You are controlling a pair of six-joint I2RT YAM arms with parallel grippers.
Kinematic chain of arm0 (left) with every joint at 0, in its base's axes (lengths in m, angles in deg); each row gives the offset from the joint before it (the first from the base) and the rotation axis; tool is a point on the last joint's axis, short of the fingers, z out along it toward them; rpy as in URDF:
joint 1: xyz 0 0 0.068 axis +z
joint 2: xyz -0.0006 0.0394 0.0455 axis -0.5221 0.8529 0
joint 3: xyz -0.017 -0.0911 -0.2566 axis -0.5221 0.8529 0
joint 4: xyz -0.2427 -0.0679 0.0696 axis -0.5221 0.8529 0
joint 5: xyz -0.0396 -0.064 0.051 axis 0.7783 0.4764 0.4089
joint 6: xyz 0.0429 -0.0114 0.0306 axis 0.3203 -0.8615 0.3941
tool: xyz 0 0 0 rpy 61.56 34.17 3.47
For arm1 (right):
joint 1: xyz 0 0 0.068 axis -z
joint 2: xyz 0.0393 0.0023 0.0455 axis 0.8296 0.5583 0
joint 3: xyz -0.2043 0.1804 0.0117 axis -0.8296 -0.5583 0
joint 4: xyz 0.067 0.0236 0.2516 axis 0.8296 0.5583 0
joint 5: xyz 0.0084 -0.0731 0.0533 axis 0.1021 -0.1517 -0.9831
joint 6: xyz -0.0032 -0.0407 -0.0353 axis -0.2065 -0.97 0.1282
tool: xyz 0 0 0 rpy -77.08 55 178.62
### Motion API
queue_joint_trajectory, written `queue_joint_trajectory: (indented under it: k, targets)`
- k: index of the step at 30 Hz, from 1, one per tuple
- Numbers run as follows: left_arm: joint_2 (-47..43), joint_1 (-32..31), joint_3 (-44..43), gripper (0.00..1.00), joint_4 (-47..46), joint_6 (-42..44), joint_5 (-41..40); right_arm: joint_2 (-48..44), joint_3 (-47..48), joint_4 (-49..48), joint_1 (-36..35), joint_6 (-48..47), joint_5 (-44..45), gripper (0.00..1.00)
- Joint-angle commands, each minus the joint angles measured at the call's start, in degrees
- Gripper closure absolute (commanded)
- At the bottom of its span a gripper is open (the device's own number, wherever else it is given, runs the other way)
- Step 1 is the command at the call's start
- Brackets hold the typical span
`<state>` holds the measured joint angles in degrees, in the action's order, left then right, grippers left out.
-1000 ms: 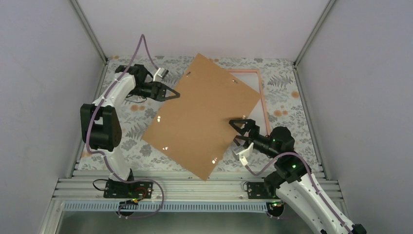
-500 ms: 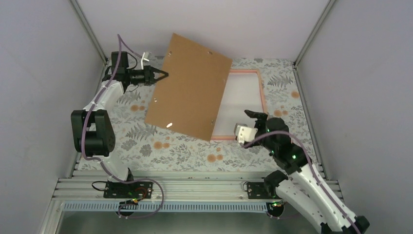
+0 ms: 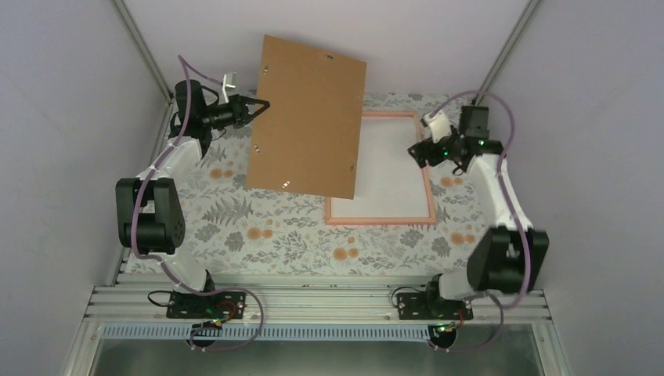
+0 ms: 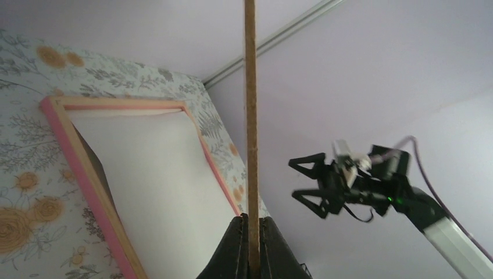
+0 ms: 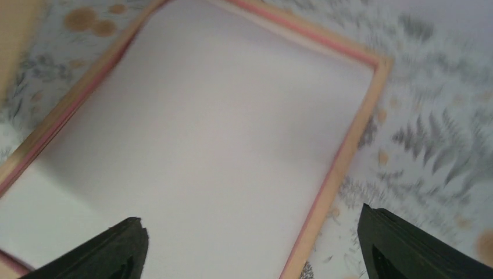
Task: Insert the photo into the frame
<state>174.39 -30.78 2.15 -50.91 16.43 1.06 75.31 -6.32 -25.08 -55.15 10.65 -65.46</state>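
Observation:
The pink frame (image 3: 380,222) lies flat on the floral cloth at centre right, with a plain white sheet (image 3: 391,168) filling it. The photo is out of view; no sunset print shows anywhere. My left gripper (image 3: 262,103) is shut on the left edge of the brown backing board (image 3: 309,117) and holds it tilted in the air, over the frame's left side. From the left wrist the board (image 4: 250,116) is edge-on between the jaws of the left gripper (image 4: 251,224). My right gripper (image 3: 416,153) hovers open above the frame's far right rim (image 5: 343,157), with nothing in it.
The floral tablecloth (image 3: 258,227) covers the table. Lilac walls close in the left, back and right, with aluminium posts (image 3: 493,70) at the far corners. The arm bases sit on a rail (image 3: 313,301) at the near edge.
My left gripper has moved the backing board toward the back, uncovering most of the frame. The right arm has swung from the near side to the frame's far right corner.

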Motion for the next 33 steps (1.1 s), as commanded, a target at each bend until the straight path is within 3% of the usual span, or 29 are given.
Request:
queue_joint_trajectory:
  k: [1,8,14,25,33]
  targets:
    - [-2.42,0.01,-2.55,0.98,-1.02,1.69,-0.63,13.03,7.32,5.97,9.69,13.36,-14.66,0.15]
    - [-3.41,1.92,-2.91,0.98,6.91,8.91,0.12,29.10,14.82,2.07,14.53,23.43,-14.60,0.31]
    - [-2.41,3.44,-3.95,0.98,9.36,11.64,1.55,36.86,17.27,-1.47,14.78,25.29,-14.03,0.35]
    - [-2.37,5.27,-2.95,0.98,10.70,13.89,1.66,43.77,16.66,-5.80,14.74,28.07,-16.31,0.38]
    - [-1.83,5.29,0.64,0.98,4.34,8.19,2.06,43.49,11.01,-8.23,13.62,31.17,-24.83,0.43]
